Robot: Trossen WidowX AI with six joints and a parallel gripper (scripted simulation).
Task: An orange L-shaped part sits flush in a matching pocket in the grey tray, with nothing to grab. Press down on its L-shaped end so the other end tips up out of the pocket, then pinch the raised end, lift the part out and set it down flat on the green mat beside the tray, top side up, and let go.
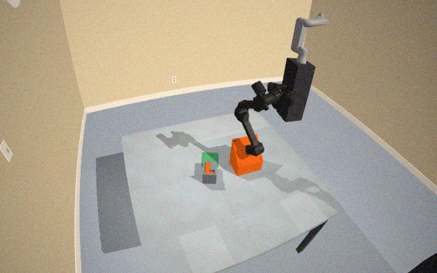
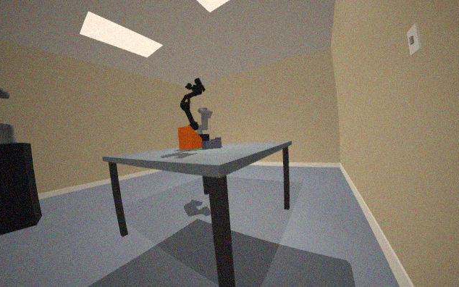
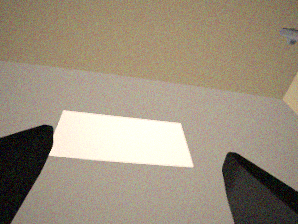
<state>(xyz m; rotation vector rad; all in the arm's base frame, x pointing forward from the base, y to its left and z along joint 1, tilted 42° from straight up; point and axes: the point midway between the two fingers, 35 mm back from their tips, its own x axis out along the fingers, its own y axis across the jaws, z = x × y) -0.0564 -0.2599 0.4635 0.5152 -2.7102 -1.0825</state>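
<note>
Orange is what you should look for first in the top view: one orange L-shaped part (image 1: 209,167) lies flush in its pocket in the single grey tray (image 1: 209,178), and one green mat (image 1: 210,157) sits just beyond the tray, touching or nearly touching its far edge. Don't confuse the part with the larger orange block (image 1: 245,156) that carries the arm's base; that makes two orange things, only one of them yours. The part's long axis runs roughly towards and away from the mat, and its foot appears to turn to the right at the near end, though it is too small to be sure. Your gripper (image 1: 259,88) is raised high and well apart from the tray, up behind the base, so the part lies below it and off to the left in this view.

Seen from the exterior camera, the one arm folds upward above the table (image 2: 228,161), its gripper (image 2: 196,87) well above everything. The tray (image 2: 212,143) sits low beside the orange block (image 2: 188,138); the part itself is hidden here, and only a thin sliver of mat shows.

At the wrist, you see two dark fingertips spread wide with nothing between them. They frame a ceiling light panel (image 3: 120,139), so the gripper points upward, away from the part. In my judgement you must swing it over and down before any pressing.
</note>
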